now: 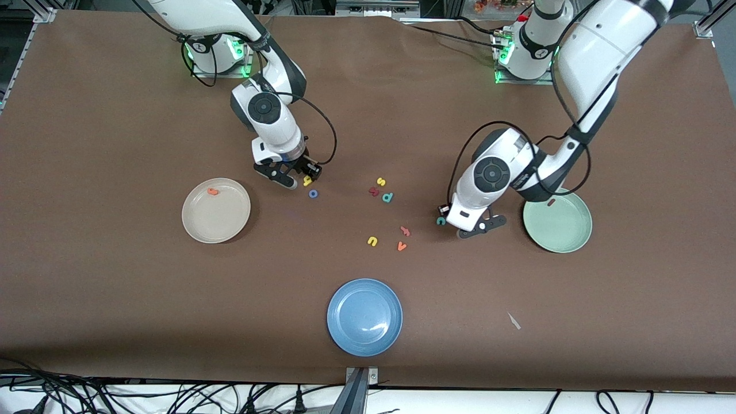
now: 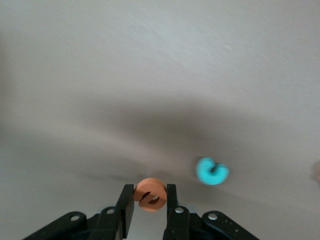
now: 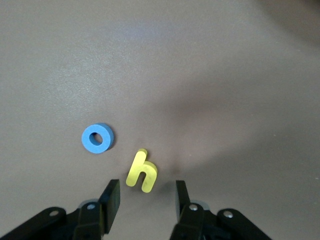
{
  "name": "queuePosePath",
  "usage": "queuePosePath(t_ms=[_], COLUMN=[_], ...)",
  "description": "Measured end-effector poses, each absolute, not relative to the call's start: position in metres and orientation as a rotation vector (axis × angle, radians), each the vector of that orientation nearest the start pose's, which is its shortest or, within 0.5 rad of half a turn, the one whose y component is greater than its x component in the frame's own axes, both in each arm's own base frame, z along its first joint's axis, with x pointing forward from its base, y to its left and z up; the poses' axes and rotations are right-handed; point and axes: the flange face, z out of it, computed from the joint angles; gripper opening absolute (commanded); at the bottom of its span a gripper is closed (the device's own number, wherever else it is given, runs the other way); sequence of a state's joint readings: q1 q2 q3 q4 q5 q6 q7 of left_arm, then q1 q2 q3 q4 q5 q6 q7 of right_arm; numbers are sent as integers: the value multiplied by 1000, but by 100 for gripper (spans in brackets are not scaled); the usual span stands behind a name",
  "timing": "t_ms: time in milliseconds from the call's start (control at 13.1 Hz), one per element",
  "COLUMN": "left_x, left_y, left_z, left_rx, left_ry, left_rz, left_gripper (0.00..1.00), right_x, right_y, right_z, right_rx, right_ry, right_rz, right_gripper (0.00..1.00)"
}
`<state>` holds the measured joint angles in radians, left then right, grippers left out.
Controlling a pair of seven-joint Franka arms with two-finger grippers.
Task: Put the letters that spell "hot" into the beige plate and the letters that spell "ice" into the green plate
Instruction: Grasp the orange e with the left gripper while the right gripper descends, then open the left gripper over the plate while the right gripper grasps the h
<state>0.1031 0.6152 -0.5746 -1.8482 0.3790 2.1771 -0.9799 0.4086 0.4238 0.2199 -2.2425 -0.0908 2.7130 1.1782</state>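
Orange foam letter e (image 2: pixel 150 194) sat pinched in the left gripper (image 2: pixel 150 201) just beside the pale green round plate (image 1: pixel 566 233), near a teal c (image 2: pixel 212 171). Right gripper (image 3: pixel 147 197) hung parted over the yellow h (image 3: pixel 141 171) beside the blue ring o (image 3: pixel 97 138), toward the table's middle.

Brown table (image 1: pixel 115 299) with three plates (image 1: pixel 364 316) and scattered toy letters (image 1: pixel 372 241).

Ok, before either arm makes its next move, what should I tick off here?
1. Left gripper shut on the orange e: ok.
2. Right gripper open, fingers either side of the yellow h: ok.
3. Orange t in the beige plate: ok.
4. Dark red i in the green plate: ok.
5. Teal c and blue o in plates: not ok, both on the table.
6. Orange e lifted off the table: ok.
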Motion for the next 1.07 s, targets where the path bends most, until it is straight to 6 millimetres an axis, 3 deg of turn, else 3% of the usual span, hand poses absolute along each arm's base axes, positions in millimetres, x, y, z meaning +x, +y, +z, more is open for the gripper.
queuePosePath(t_ms=[153, 305, 611, 840, 916, 992, 1068], left_x=[574, 579, 581, 578, 579, 581, 582], left_y=[-214, -161, -79, -49, -43, -38, -34], left_z=[256, 275, 253, 230, 224, 219, 213], left_rx=[-2988, -2981, -3000, -2980, -2980, -2988, -3000], left_ry=[-354, -233, -96, -40, -32, -33, -38], left_rz=[314, 411, 531, 563, 552, 539, 537], left_gripper=[0, 2, 5, 10, 16, 33, 67], right_x=[440, 439, 439, 440, 440, 440, 440], right_y=[327, 327, 327, 327, 327, 327, 327], right_z=[179, 175, 175, 175, 175, 175, 176], right_rx=[-2972, -2971, -2971, -2968, -2968, -2968, -2968], right_ry=[730, 726, 723, 722, 722, 722, 721], right_rz=[-3, -2, -3, -7, -8, -8, -9], right_gripper=[53, 52, 48, 34, 26, 19, 15])
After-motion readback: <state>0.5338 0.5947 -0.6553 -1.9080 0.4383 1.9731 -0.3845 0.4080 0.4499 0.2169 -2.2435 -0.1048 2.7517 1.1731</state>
